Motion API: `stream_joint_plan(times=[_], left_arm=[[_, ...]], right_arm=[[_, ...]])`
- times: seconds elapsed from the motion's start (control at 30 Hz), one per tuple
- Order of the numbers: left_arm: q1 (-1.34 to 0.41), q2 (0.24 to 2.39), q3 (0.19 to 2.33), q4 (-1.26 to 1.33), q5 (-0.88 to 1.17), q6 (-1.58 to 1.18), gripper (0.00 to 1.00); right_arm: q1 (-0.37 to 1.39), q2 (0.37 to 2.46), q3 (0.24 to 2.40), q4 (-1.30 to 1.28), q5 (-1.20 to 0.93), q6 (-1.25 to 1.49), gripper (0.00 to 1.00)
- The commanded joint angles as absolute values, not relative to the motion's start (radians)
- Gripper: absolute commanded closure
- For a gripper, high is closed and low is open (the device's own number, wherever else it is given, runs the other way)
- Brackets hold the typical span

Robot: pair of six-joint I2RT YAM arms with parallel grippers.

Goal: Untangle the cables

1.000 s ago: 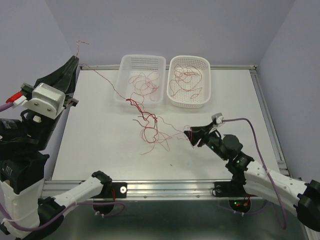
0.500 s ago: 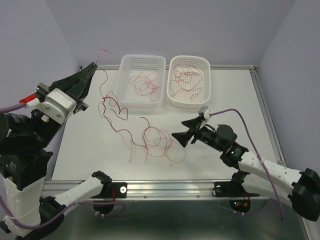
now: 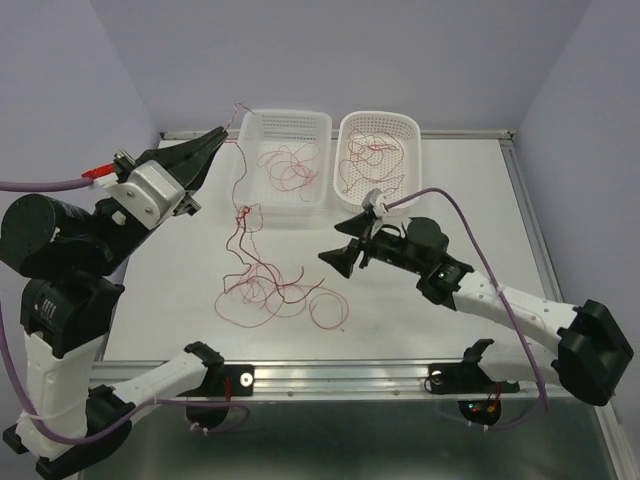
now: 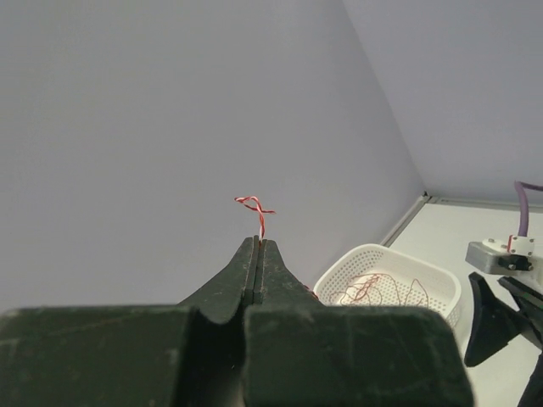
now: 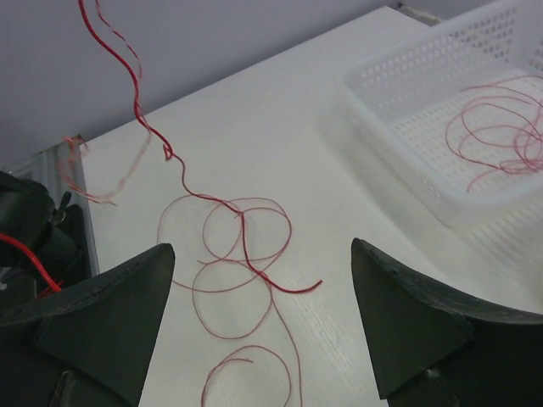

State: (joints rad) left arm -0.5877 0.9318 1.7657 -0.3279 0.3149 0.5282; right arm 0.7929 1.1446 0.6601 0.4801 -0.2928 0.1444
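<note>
Left gripper [image 3: 222,134]: jaws clenched flat together, pinching one red strand [image 3: 240,205] near its end. The left wrist view shows a short twisted tail [image 4: 256,206] poking out above the tips. This gripper is raised off the table [image 3: 470,200], over the far-left area, with its tips just beside the far-left corner region of the left basket [image 3: 285,114] in the top view. The strand drops from the tips, kinked and wavy, down to the loops [image 3: 268,295] lying flat on the table left of centre, toward the near edge. Can't tell whether the strand and loops are one wire or several cables tangled together. Right gripper [image 3: 335,244]: jaws released and spread wide, nothing between them. It points left toward the loops from above the table centre, near them but apart. In its wrist view the hanging strand comes in from upper left, the loops lie on the white top ahead of the fingers [image 5: 110,314], and a corner of the left basket is at upper right. More cables sit in the baskets: one loose bunch [image 3: 287,165] in the left basket, another in the right basket [image 3: 380,116]. The baskets sit just beside each other at the far edge.
</note>
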Motion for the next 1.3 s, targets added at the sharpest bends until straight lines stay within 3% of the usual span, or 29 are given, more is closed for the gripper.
stream_joint_plan(times=[0.0,0.23,0.57,0.87,1.0,1.1,1.17,1.2,1.27], left_arm=[[-0.589,0.940,1.792,-0.284,0.356,0.495,1.00],[-0.588,0.951,1.793,-0.284,0.377,0.485,1.00],[-0.589,0.968,1.772,-0.268,0.376,0.495,1.00],[-0.589,0.985,1.784,-0.252,0.391,0.476,1.00],[-0.589,0.983,1.790,-0.249,0.394,0.469,1.00],[-0.588,0.986,1.802,-0.244,0.377,0.472,1.00],[-0.588,0.992,1.812,-0.244,0.365,0.480,1.00],[-0.588,0.994,1.815,-0.242,0.359,0.485,1.00],[-0.588,0.994,1.819,-0.235,0.318,0.505,1.00]], right_arm=[[0.805,1.233,0.843,0.620,-0.498,0.081,0.11],[0.821,1.429,1.086,0.618,-0.650,0.081,0.08],[0.871,1.476,1.169,0.640,-0.764,0.120,0.08],[0.931,1.564,1.268,0.646,-0.689,0.098,0.08],[0.940,1.604,1.310,0.638,-0.680,0.103,0.15],[0.953,1.615,1.295,0.640,-0.681,0.098,0.31],[0.959,1.615,1.272,0.640,-0.664,0.098,0.53],[0.960,1.608,1.261,0.641,-0.657,0.098,0.77],[0.962,1.594,1.209,0.647,-0.628,0.106,0.94]])
